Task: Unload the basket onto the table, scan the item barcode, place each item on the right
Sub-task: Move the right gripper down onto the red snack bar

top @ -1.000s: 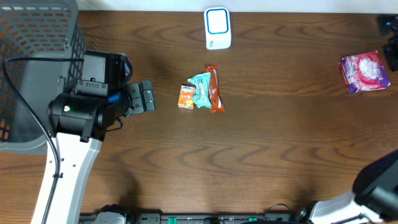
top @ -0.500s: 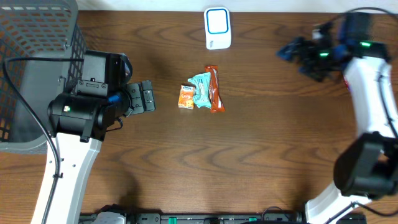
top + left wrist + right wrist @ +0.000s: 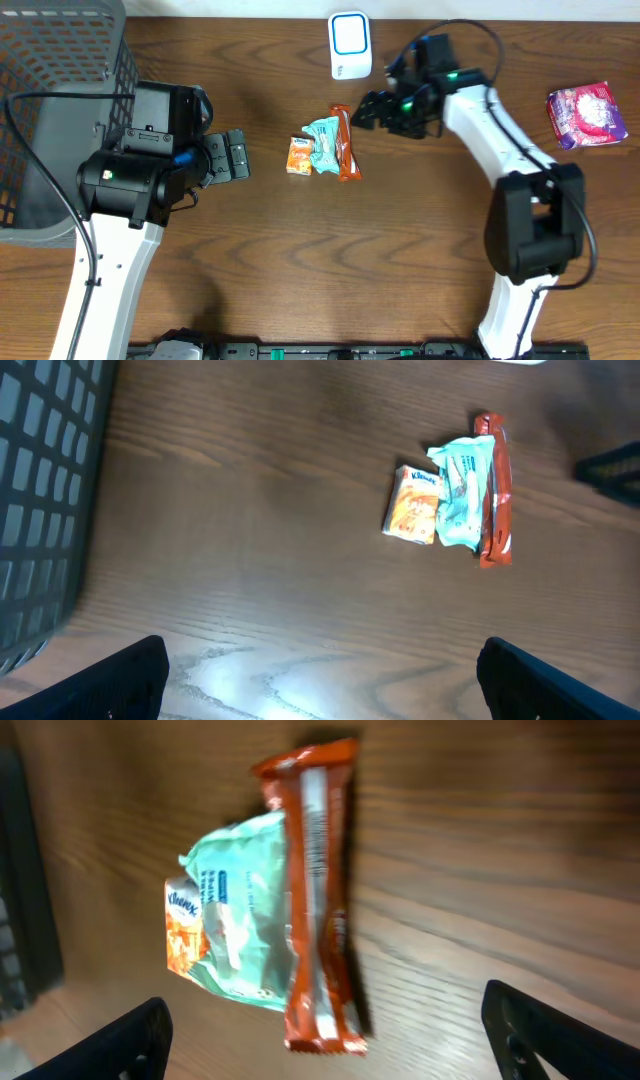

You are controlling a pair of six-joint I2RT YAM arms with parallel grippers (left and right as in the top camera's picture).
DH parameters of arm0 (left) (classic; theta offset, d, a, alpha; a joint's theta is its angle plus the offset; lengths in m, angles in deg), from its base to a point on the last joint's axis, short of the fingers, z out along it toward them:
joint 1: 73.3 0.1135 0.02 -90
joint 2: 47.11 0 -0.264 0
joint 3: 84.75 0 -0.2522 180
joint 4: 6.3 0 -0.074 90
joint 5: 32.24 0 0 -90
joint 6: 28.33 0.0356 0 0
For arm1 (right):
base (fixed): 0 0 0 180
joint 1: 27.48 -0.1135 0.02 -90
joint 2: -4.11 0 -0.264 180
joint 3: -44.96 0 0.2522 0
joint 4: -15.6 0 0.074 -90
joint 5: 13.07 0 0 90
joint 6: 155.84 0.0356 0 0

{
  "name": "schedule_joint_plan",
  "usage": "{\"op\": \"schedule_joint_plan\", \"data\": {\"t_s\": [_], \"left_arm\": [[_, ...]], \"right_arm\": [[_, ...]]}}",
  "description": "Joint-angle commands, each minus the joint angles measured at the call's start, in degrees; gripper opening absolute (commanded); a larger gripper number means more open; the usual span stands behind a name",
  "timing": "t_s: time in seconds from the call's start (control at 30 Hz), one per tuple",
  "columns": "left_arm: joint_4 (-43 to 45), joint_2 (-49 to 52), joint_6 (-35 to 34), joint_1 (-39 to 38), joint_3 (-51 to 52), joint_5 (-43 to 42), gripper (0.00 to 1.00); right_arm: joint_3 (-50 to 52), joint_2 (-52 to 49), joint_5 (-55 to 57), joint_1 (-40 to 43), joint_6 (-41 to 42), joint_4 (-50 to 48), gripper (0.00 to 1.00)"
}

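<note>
Three packets [image 3: 322, 145] lay bunched, a fourth packet [image 3: 586, 115] apart; left hand [image 3: 320, 685] and right hand [image 3: 335, 1040] gaped empty; basket [image 3: 115, 60] partly cropped.

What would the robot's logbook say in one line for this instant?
left gripper: open, empty | right gripper: open, empty, beside orange bar | orange bar: on table

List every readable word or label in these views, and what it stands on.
"Kleenex": on the orange tissue pack.
Teal packet: print too blurred to read.
Red wrapper: print too blurred to read.
Purple packet: too small to read.
</note>
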Motion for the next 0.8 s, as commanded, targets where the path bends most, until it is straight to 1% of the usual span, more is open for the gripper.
{"op": "schedule_joint_plan", "data": {"t_s": [0.0,0.1,0.23,0.33,0.5,0.57,0.7,0.77], "left_arm": [[-0.13,0.13,0.33,0.07,0.09,0.72,0.98],[-0.13,0.13,0.33,0.07,0.09,0.72,0.98],[-0.13,0.13,0.33,0.07,0.09,0.72,0.98],[-0.13,0.13,0.33,0.07,0.09,0.72,0.98],[-0.13,0.13,0.33,0.07,0.09,0.72,0.98],[-0.13,0.13,0.33,0.07,0.09,0.72,0.98],[-0.13,0.13,0.33,0.07,0.09,0.72,0.98],[-0.13,0.13,0.33,0.07,0.09,0.72,0.98]], "right_arm": [[0.24,-0.94,0.5,-1.81,-0.68,-1.36,0.91],[0.24,-1.14,3.93,-3.19,0.15,-2.8,0.83],[0.24,-1.16,10.27,-4.98,4.87,-3.54,0.75],[0.24,-1.18,14.58,-6.4,4.94,-3.96,0.73],[0.24,-1.75,19.21,-9.22,4.94,-4.39,0.68],[0.24,-2.47,20.85,-10.51,4.94,-5.03,0.66],[0.24,-4.31,27.98,-12.26,5.51,-4.76,0.63],[0.26,-5.33,28.76,-12.55,6.43,-4.76,0.61]]}}
